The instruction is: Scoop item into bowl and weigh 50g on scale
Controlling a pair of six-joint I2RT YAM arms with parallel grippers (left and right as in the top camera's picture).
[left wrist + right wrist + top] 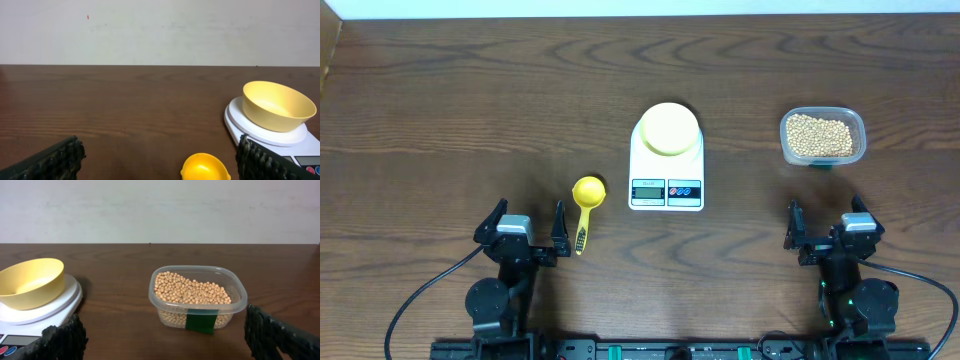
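Soft, even light fell from above on the dark brown wooden tabletop (pixel 470 100), bright enough to show its grain, with a pale sheen toward its far edge. Shadows were short and faint. Close to the lens, the black ribbed fingers (pixel 262 160) of the left gripper (pixel 157 170) looked slightly blurred.

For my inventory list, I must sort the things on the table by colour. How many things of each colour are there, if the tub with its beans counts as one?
Yellow: 2, the bowl and the scoop
White: 1, the scale
Clear: 1, the tub
Total: 4
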